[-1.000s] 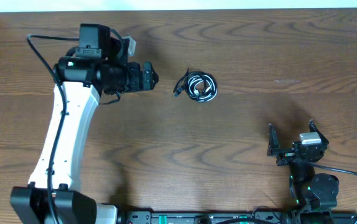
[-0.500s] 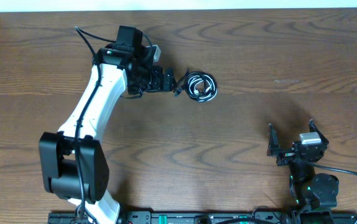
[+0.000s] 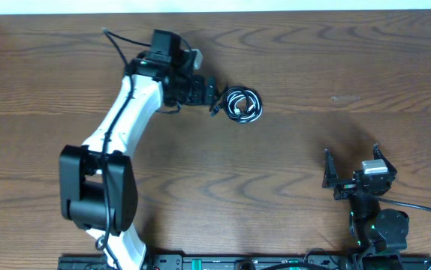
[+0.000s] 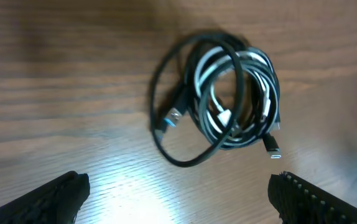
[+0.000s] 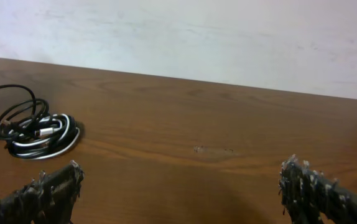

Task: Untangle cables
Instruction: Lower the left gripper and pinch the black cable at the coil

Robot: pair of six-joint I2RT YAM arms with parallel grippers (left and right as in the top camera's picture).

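Note:
The cables (image 3: 239,104) lie bunched in a small coil of black and white cords on the wooden table, right of centre at the back. My left gripper (image 3: 212,93) is open just left of the coil, apart from it. In the left wrist view the cables (image 4: 225,99) fill the upper middle, with small plugs sticking out, and the open fingers (image 4: 178,196) sit below them. My right gripper (image 3: 351,174) is open and empty at the front right, far from the coil. In the right wrist view the cables (image 5: 32,129) lie at the far left, beyond the open fingers (image 5: 178,193).
The wooden table (image 3: 313,60) has a white wall (image 5: 197,31) behind its far edge. The left arm (image 3: 118,127) stretches diagonally from the front left. The right arm base (image 3: 381,225) sits at the front right edge.
My left arm has swung right and down, bringing its gripper from well left of the coil to right beside it. The right arm and the cables have not moved.

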